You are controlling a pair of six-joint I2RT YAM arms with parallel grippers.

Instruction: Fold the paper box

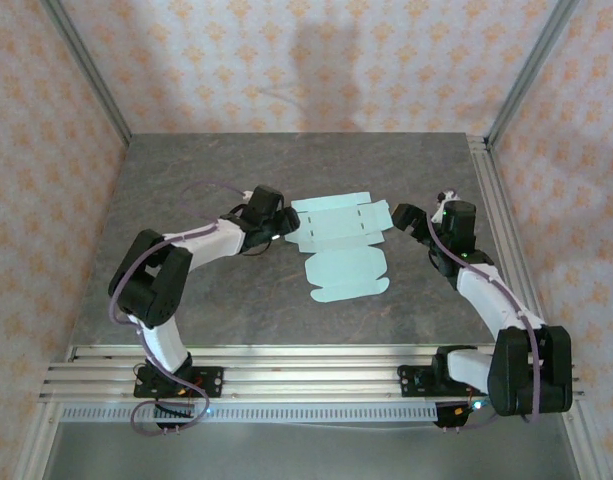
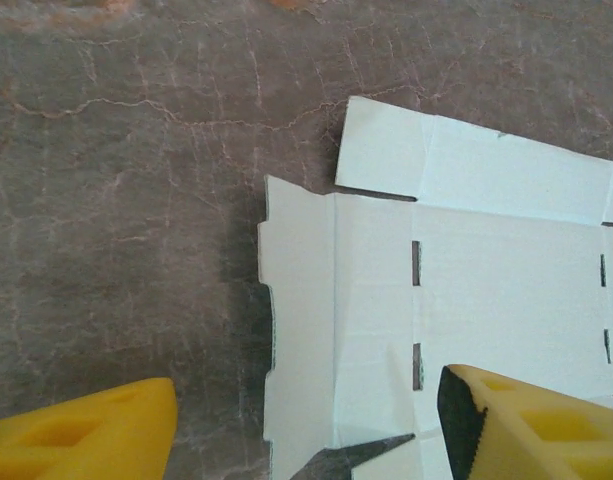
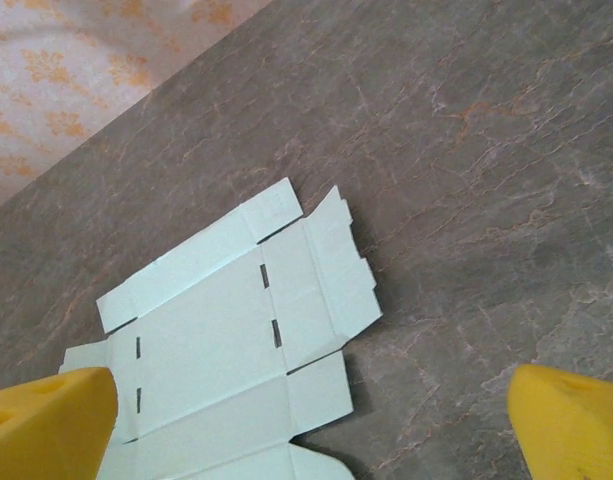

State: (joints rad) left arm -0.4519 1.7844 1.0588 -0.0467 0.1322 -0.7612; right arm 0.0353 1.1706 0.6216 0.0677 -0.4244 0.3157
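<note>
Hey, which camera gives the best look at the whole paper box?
The top view: the paper box lies flat, unfolded and whole in frame. The left wrist view gives a close-up of one end; the right wrist view cuts off part of it.

The paper box (image 2: 466, 290), a flat pale mint-green die-cut card sheet, lies on the grey veined tabletop (image 2: 126, 200), with the left gripper (image 2: 308, 420) straddling its notched edge flap, yellow fingers (image 2: 86, 430) apart.

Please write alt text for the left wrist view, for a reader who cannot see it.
A flat, unfolded mint-green paper box lies on a grey marbled table. The left pincer is open at the bottom: one yellow finger over bare table, the other over the card.
</note>
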